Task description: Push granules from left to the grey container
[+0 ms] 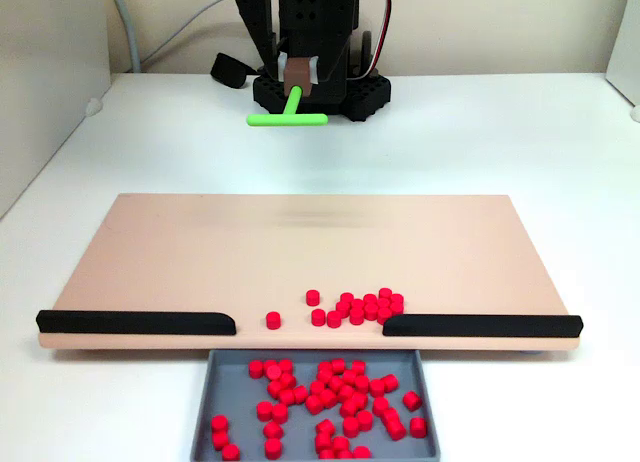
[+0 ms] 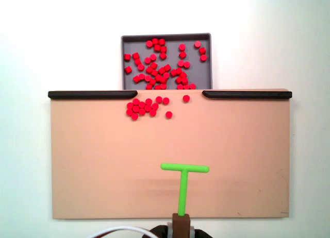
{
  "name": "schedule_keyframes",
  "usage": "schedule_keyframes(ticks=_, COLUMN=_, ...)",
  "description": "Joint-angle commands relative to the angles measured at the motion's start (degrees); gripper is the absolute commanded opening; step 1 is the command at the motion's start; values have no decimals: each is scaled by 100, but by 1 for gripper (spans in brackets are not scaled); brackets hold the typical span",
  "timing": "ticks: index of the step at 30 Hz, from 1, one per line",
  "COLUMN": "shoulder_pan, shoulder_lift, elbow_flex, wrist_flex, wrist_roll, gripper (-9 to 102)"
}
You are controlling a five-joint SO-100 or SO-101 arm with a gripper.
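— What are you looking at?
— A white desk (image 1: pixel 560 152) against a pale wall, a beige board (image 2: pixel 103 160) across it, two black strips (image 2: pixel 92 94) along one edge.

— Your claw (image 2: pixel 181 221)?
— Closed on the stem of the green T-shaped pusher (image 2: pixel 183 186), which hangs above the board, crossbar toward the gap.

— The granules (image 2: pixel 142 107)?
— About fifteen lie clustered at the gap, two (image 1: pixel 273 320) apart. Dozens more fill the grey container (image 1: pixel 205 402), which butts the board's edge, long side parallel to it.
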Motion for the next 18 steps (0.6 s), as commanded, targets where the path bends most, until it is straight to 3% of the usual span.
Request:
schedule_keyframes(ticks=1, shoulder_pan=-26, shoulder_lift=18, elbow_flex=-105, wrist_flex=-26, wrist_roll=62, gripper=0)
schedule_keyframes(ticks=11, shoulder_pan=-378, shoulder_lift=193, elbow_flex=-114, wrist_flex=-26, wrist_roll=765, gripper=0)
schedule_keyframes(ticks=18, shoulder_pan=-817, shoulder_lift=246, elbow_flex=-114, wrist_flex=26, wrist_roll=2531, gripper=0)
